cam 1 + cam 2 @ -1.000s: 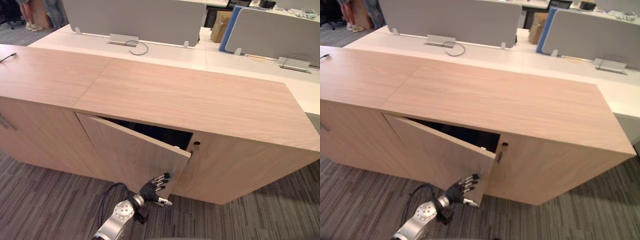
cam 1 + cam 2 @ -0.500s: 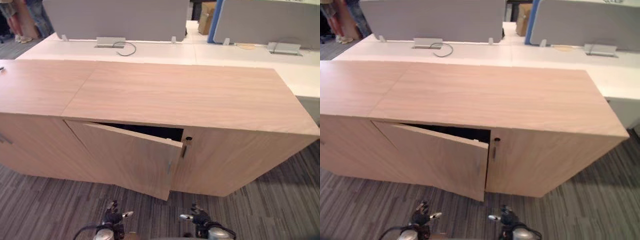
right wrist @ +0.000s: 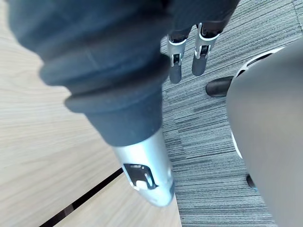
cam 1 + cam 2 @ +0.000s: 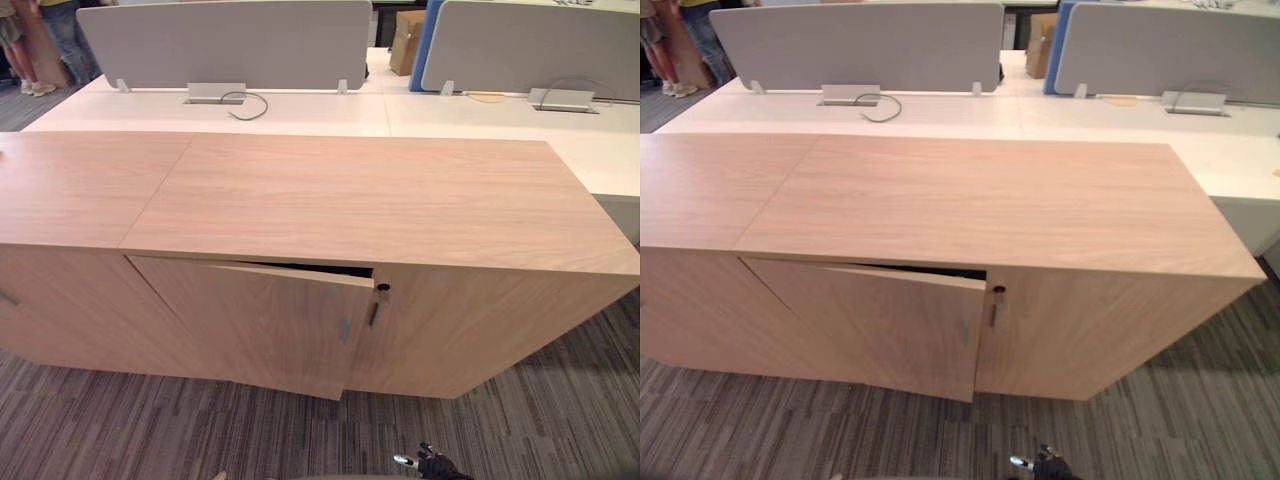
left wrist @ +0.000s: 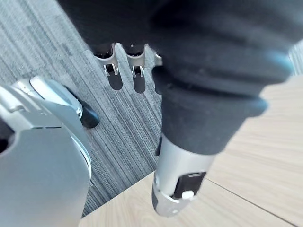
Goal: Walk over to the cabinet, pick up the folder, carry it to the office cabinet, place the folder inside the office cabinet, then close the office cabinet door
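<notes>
- The left hand [image 5: 115, 71] is hanging low beside the robot, its fingers straight and apart over the carpet [image 5: 52, 52], holding nothing.
- The cabinet [image 4: 480, 330] is standing straight ahead, its door [image 4: 260, 320] hinging at the left and sitting just ajar, with a thin dark gap [image 4: 320, 268] opening along its top toward the free right edge.
- Neither hand is carrying the folder, so it is most likely lying inside behind the door, though the gap is too thin to tell.
- The door is looking like a stiff, flat wooden panel, probably light on its hinges and swinging freely. It is calling for a push, not a grip.
- The best place to be pressing is by the small handle [image 4: 345, 330] near the free edge, far from the hinges, with flat fingers kept out of the closing gap.
- The right hand [image 4: 432, 466] is hanging low in front of the cabinet and well apart from it, its fingers relaxed and empty.
</notes>
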